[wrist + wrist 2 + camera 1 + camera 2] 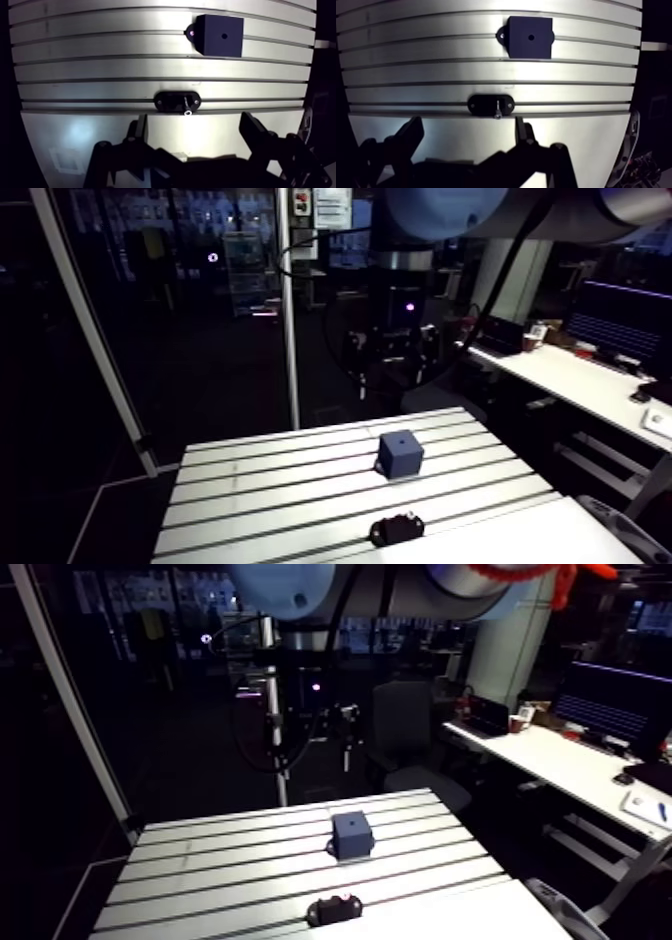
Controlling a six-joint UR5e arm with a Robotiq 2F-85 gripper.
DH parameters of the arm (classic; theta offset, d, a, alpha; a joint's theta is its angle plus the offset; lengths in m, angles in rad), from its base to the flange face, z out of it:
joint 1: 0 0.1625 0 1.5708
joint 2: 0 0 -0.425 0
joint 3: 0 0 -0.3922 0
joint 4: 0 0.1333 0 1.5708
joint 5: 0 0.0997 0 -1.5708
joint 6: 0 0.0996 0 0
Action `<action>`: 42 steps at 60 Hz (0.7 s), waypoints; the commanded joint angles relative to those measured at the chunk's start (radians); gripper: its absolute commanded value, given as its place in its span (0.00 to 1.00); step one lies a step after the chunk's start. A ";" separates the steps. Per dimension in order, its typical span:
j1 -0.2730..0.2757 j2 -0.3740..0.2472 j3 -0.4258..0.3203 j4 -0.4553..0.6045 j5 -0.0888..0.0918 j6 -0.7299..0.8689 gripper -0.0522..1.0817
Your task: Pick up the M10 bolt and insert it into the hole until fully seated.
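A dark blue cube block stands on the slotted table, with a small round hole in its top face. Nearer the gripper lies a black oval holder, and a small metal bolt sticks up from its middle. In the wrist view my gripper is open, its dark fingers spread wide with nothing between them. It hangs well above the table, on the near side of the holder. The arm view shows the block, the holder and the gripper high above them.
A smooth unslotted strip runs along the table's edge under the gripper. An upright metal post stands at the table's far edge. The table's side edges fall away into dark on both sides.
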 commanded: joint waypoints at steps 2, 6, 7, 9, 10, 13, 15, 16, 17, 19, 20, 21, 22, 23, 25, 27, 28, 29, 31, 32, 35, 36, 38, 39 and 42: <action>-0.093 -0.008 0.180 -0.153 0.002 -0.059 0.05; -0.094 -0.008 0.195 -0.165 0.003 -0.060 0.05; -0.094 -0.008 0.203 -0.167 0.003 -0.060 0.05; -0.095 -0.007 0.209 -0.172 0.003 -0.060 0.05; -0.097 -0.007 0.218 -0.175 0.003 -0.060 0.05; -0.098 -0.007 0.226 -0.177 0.003 -0.060 0.05; -0.098 -0.006 0.232 -0.181 0.003 -0.060 0.05; -0.098 -0.003 0.239 -0.186 0.001 -0.060 0.05; -0.098 -0.003 0.239 -0.186 0.001 -0.060 0.05; -0.098 -0.002 0.247 -0.192 0.001 -0.060 0.06; -0.098 0.000 0.255 -0.198 0.001 -0.060 0.06; -0.098 0.002 0.262 -0.204 0.001 -0.060 0.06; -0.098 0.002 0.262 -0.204 0.001 -0.060 0.06; -0.098 0.005 0.269 -0.210 0.000 -0.062 0.06; -0.097 0.007 0.275 -0.214 -0.001 -0.062 0.06; -0.098 0.008 0.280 -0.217 -0.001 -0.062 0.06; -0.098 0.008 0.280 -0.217 -0.001 -0.062 0.06; -0.098 0.010 0.283 -0.220 -0.001 -0.062 0.06; -0.098 0.010 0.286 -0.220 -0.002 -0.062 0.06; -0.098 0.011 0.291 -0.221 -0.003 -0.062 0.06; -0.098 0.017 0.294 -0.221 -0.004 -0.063 0.06; -0.098 0.017 0.294 -0.221 -0.004 -0.063 0.06; -0.098 0.019 0.296 -0.221 -0.004 -0.066 0.06; -0.098 0.019 0.299 -0.221 -0.005 -0.072 0.06; -0.098 0.020 0.303 -0.222 -0.005 -0.078 0.07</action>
